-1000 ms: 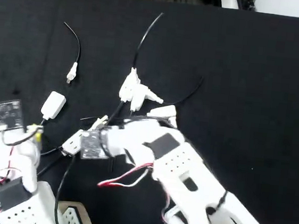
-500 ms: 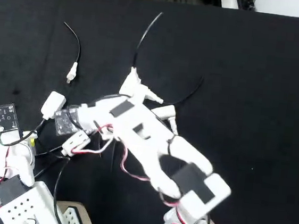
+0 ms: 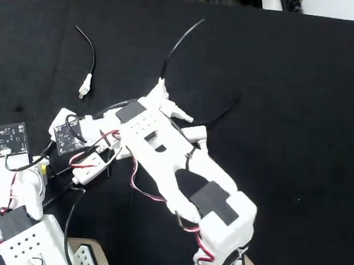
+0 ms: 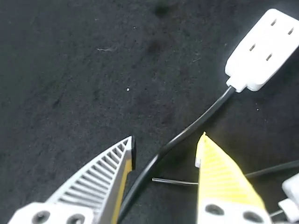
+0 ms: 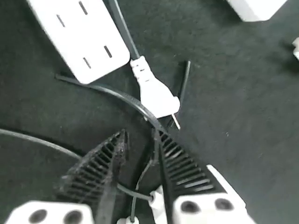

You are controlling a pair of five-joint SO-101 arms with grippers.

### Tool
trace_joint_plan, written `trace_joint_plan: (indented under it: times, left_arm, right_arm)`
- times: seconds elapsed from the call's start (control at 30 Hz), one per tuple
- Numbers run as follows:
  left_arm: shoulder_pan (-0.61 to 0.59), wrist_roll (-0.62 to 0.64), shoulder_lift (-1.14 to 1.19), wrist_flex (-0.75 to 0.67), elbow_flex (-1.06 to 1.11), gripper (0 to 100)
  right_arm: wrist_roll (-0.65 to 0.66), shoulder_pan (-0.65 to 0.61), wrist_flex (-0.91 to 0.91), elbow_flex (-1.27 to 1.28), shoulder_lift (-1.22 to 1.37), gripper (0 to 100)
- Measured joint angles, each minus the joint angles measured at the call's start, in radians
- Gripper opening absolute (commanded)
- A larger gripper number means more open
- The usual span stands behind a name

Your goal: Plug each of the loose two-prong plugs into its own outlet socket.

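Note:
A white two-prong plug [image 5: 156, 95] lies on the black cloth just past the tips of my right gripper [image 5: 140, 135]. That gripper is narrowly open, and a thin black cord [image 5: 126, 100] crosses in front of its tips. Beside the plug lies a white outlet block [image 5: 79, 32]. My left gripper [image 4: 166, 140] is open low over the cloth with a black cord [image 4: 187, 133] running between its fingers to another white outlet block [image 4: 261, 49]. Farther back, a small loose plug [image 3: 85, 87] lies on its black cord. The right arm [image 3: 157, 143] stretches left across the middle.
A cluster of white plugs and adapters [image 3: 161, 105] sits at mid-table, with one more white block [image 3: 193, 133] beside it. Loose black cords [image 3: 180, 38] trail toward the far edge. The black cloth [image 3: 306, 108] to the right is open room.
The right arm has swung left and away from the front edge, carrying its wrist over the plugs and cords at centre left. The left arm has hardly shifted.

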Motion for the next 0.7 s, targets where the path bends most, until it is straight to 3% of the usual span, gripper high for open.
trace_joint_plan:
  times: [0.37, 0.57, 0.7]
  left_arm:
    - [0.000, 0.000, 0.000, 0.000, 0.000, 22]
    - [0.000, 0.000, 0.000, 0.000, 0.000, 22]
    - [0.000, 0.000, 0.000, 0.000, 0.000, 22]
  right_arm:
    - [-0.127, -0.051, -0.321, 0.107, -0.003, 12.9]
    - [-0.127, -0.052, -0.338, 0.104, 0.077, 13.0]
    - [-0.089, -0.055, -0.224, 0.021, 0.132, 13.0]
